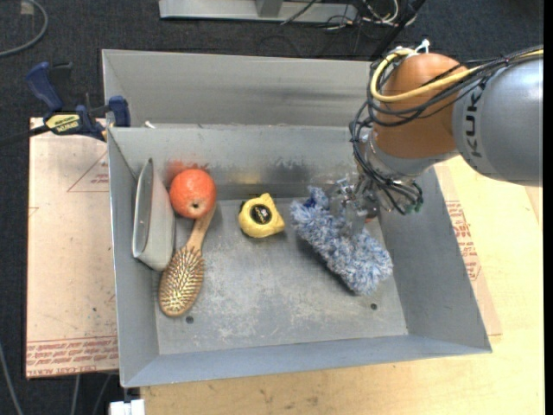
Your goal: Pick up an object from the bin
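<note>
Where the arm reaches in from the right, we find the gripper [356, 201] down at the upper end of a shaggy blue-grey mop pad [344, 251], lying slantwise in the bin's [276, 314] right half. Whether the gripper is apart or together we cannot tell. A yellow tape measure [261, 217] sits just left of the pad.

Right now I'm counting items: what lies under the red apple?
The wooden hairbrush handle runs under the red apple; its end and the bin floor there are covered.
</note>
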### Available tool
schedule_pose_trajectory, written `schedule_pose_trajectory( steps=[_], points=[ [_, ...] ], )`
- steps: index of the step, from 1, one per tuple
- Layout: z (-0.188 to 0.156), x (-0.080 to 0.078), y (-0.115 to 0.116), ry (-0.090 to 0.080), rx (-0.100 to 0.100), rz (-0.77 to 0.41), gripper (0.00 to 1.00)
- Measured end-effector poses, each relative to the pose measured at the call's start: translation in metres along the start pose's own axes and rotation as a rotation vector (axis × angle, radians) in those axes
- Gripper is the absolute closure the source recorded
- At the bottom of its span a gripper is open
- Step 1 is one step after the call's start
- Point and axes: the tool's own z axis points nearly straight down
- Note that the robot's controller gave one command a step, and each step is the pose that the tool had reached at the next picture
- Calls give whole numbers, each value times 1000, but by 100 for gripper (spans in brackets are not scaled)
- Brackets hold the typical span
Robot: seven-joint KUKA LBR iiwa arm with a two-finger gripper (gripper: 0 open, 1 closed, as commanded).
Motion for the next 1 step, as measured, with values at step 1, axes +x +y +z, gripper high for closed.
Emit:
schedule_pose_trajectory(
  steps=[1],
  points=[
    [-4, 6, 8, 32, -14, 6, 100]
  ],
)
